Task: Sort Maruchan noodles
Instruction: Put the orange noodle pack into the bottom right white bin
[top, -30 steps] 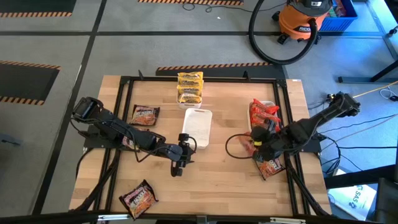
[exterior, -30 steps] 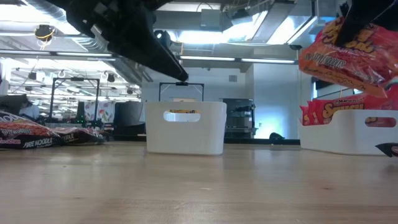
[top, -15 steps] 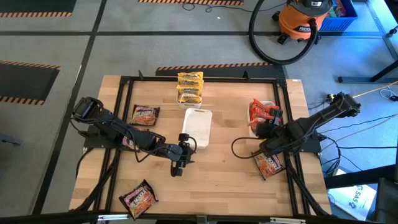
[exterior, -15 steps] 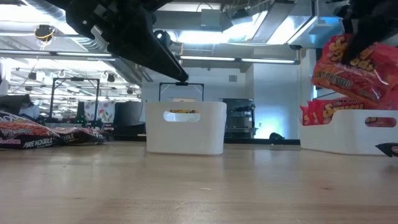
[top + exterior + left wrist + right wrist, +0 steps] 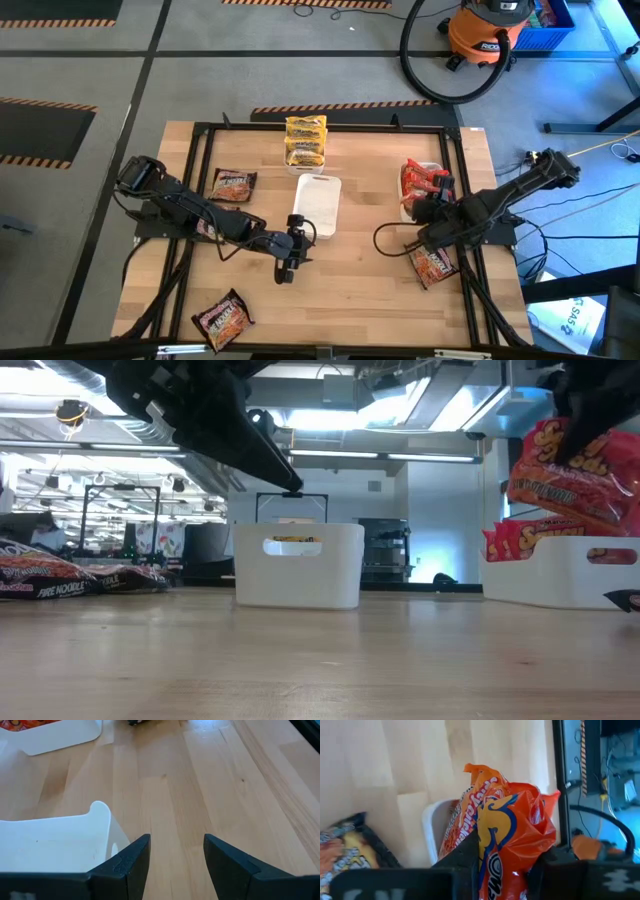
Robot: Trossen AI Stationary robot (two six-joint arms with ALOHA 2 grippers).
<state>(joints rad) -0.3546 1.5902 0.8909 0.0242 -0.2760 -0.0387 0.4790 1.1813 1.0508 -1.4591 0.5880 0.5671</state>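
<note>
Right end effector [image 5: 502, 862] clamped on a red-orange noodle packet [image 5: 507, 837], above the right white tray [image 5: 560, 570].
Fingers narrowly parted, pinching the crinkly packet, raised over the tray of red-orange packets [image 5: 425, 180]. Left end effector [image 5: 172, 857] hanging partly open and empty, just beside the middle white tray [image 5: 317, 204]. Yellow packets [image 5: 305, 140] stacked at far desk [image 5: 340, 290] edge; dark packets [image 5: 232, 185] lying on left side and near corner.

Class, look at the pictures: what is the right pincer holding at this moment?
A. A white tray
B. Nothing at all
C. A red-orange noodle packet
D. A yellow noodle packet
C: the right pincer is shut on a red-orange noodle packet, raised above the white tray that already holds red-orange packets.
</note>
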